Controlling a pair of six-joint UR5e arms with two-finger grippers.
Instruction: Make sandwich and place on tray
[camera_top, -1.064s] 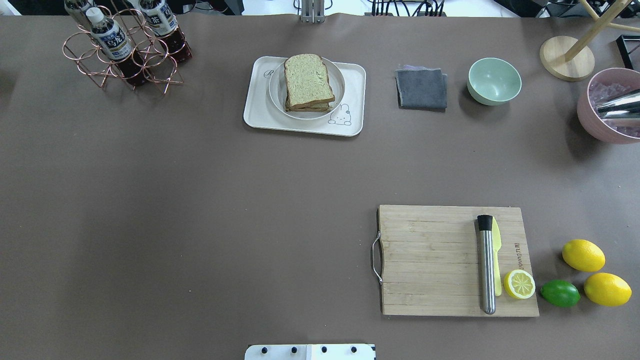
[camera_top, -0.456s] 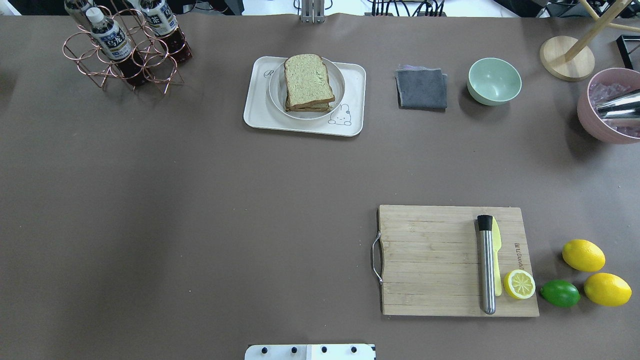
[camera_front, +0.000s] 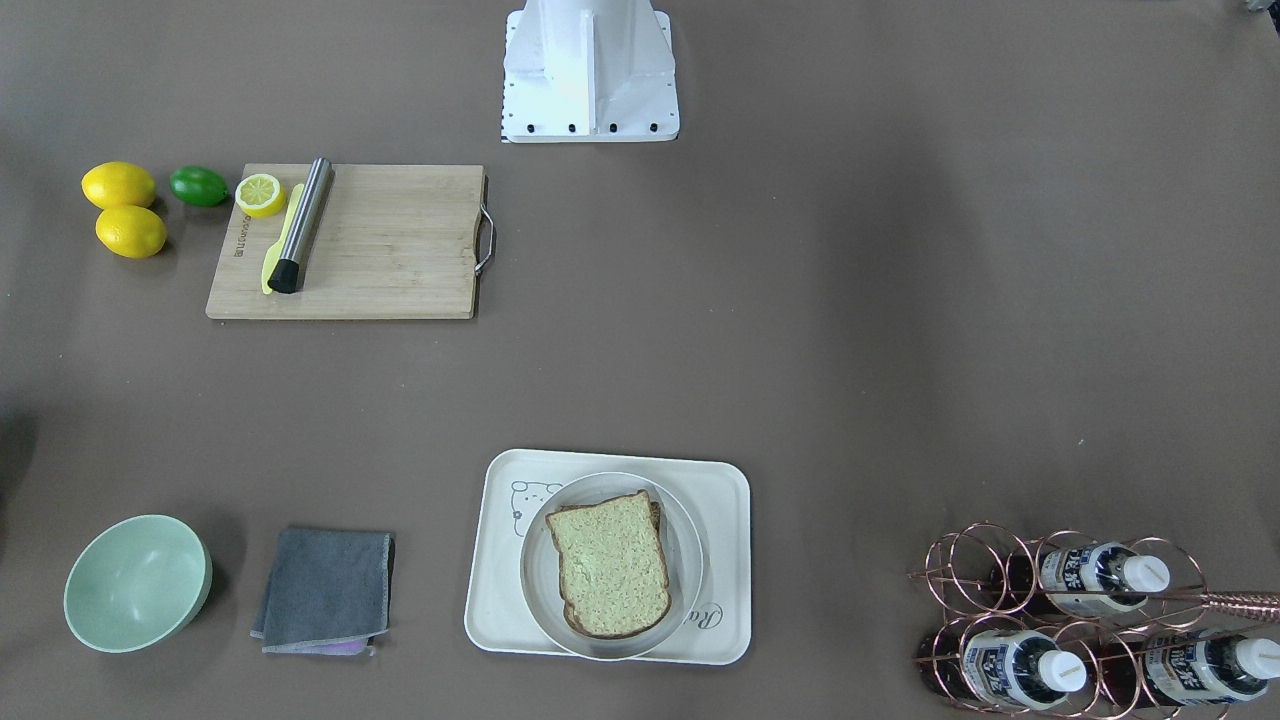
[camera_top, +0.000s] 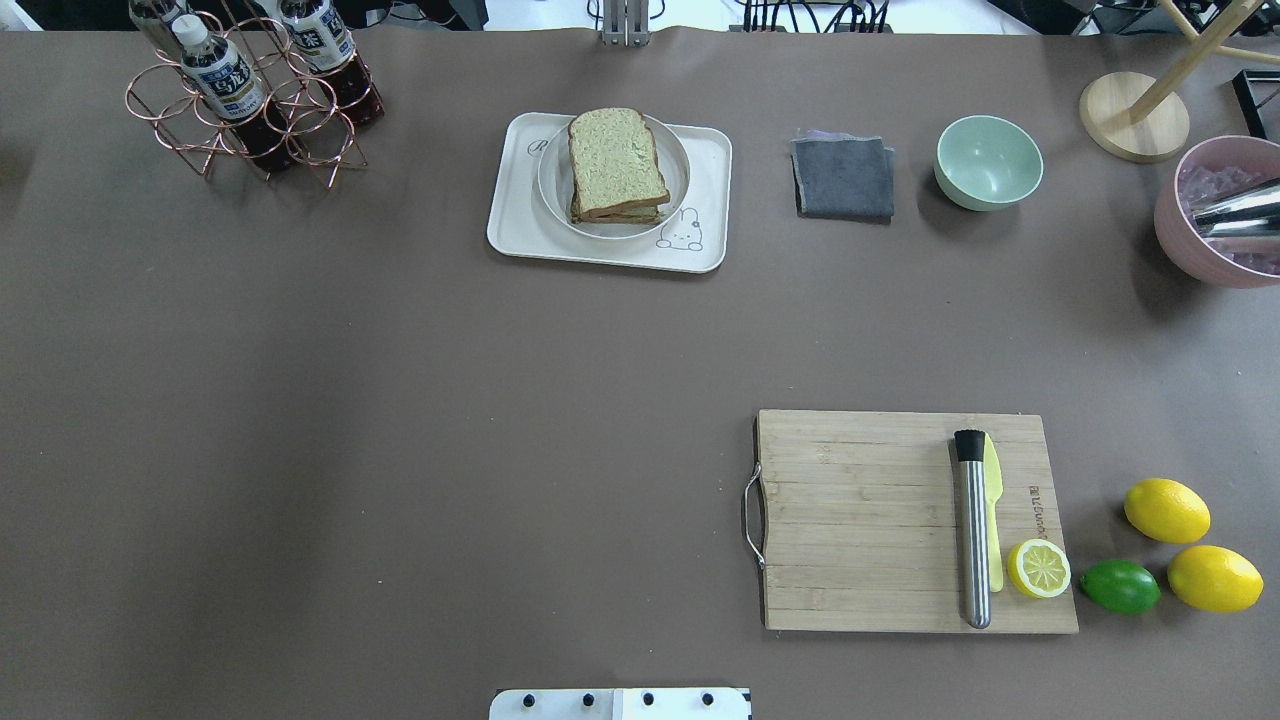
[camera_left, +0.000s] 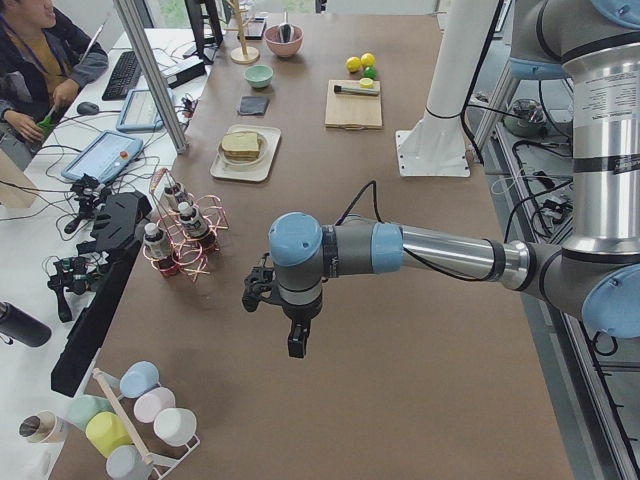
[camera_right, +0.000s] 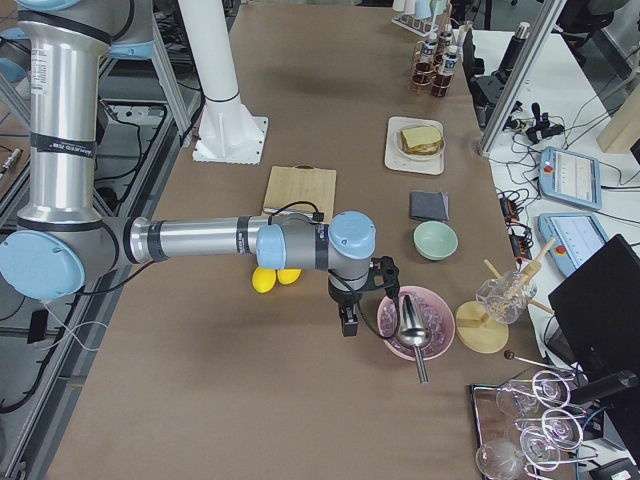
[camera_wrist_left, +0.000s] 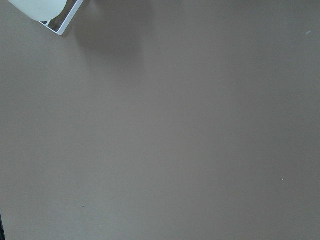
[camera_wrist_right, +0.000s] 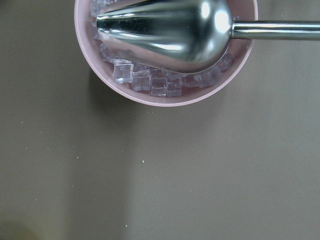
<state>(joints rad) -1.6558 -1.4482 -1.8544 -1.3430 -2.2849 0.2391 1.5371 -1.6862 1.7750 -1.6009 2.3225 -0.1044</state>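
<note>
The sandwich (camera_top: 615, 160) lies on a round grey-white plate (camera_top: 678, 178) that sits in the cream-white tray (camera_top: 515, 220) at the table's far middle. Its top slice is speckled tan with a brown crust; any filling is hidden. It also shows in the front-facing view (camera_front: 608, 565) on the tray (camera_front: 490, 600). Neither gripper is in the overhead or front-facing view. The left gripper (camera_left: 290, 325) hangs over bare table far from the tray. The right gripper (camera_right: 350, 318) hangs beside the pink bowl. I cannot tell whether either is open or shut.
A wooden cutting board (camera_top: 860, 520) holds a steel muddler (camera_top: 972, 530), a yellow knife and a lemon half. Lemons and a lime (camera_top: 1120, 586) lie to its right. A grey cloth (camera_top: 843, 178), green bowl (camera_top: 988, 160), pink ice bowl (camera_top: 1215, 215) and bottle rack (camera_top: 250, 95) line the far edge.
</note>
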